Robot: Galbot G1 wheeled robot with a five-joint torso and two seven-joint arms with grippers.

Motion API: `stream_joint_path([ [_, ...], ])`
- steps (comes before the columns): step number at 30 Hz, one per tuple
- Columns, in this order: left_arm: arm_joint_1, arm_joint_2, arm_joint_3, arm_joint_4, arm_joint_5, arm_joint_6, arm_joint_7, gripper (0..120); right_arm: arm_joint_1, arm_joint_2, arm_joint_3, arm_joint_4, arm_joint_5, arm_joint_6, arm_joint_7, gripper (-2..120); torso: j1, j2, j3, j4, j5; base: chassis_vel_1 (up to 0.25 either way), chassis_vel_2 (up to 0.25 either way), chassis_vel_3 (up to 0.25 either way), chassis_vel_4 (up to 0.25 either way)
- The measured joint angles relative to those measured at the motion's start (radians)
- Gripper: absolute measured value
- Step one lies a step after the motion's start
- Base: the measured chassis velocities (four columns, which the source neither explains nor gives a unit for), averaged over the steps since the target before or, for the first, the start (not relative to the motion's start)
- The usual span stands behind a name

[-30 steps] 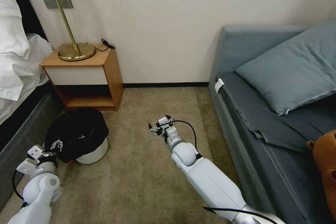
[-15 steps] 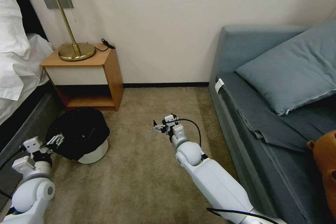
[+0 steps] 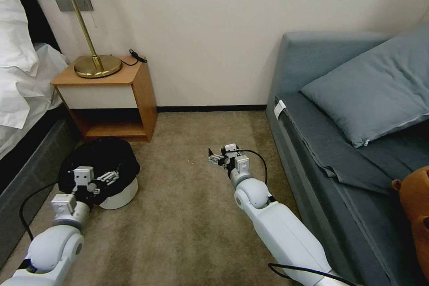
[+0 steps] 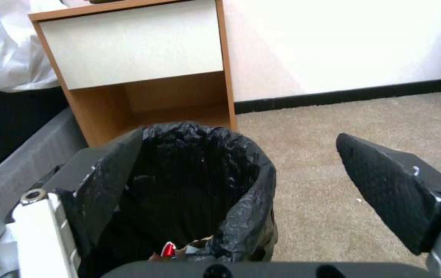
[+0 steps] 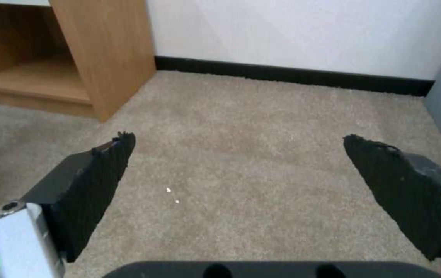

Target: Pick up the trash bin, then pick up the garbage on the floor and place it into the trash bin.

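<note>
The trash bin point(image 3: 119, 195), white with a black bag draped over its rim, stands on the carpet in front of the nightstand. My left gripper point(image 3: 107, 177) hovers open at the bin's near side. In the left wrist view its fingers point(image 4: 390, 189) straddle the bag-lined bin point(image 4: 200, 181), one finger against the bag's outer fold. Garbage lies at the bottom of the bin, with a red-and-white packet point(image 4: 168, 249) showing. My right gripper point(image 3: 216, 157) is open low over bare carpet mid-floor. Its pads point(image 5: 96, 177) have nothing between them.
A wooden nightstand point(image 3: 144, 94) with a brass lamp point(image 3: 97, 65) stands behind the bin, and a bed point(image 3: 22, 98) runs along the left. A grey sofa point(image 3: 321, 152) with a pillow and a brown plush bear point(image 3: 413, 201) lines the right. Tiny white crumbs point(image 5: 169, 189) dot the carpet.
My left gripper swung from the bin's left side to its near rim, over the bag. My right gripper drifted to the right above the carpet.
</note>
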Motion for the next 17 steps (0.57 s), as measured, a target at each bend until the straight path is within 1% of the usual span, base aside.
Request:
stream_joint_path([
  [17,-0.002,-0.001,-0.001,0.003,-0.004,-0.001,-0.005,100,0.0,0.001,-0.001,-0.001,-0.001,-0.001,-0.001,100,0.0,0.0,0.0,0.0,0.0,0.0,0.0,0.0,0.0],
])
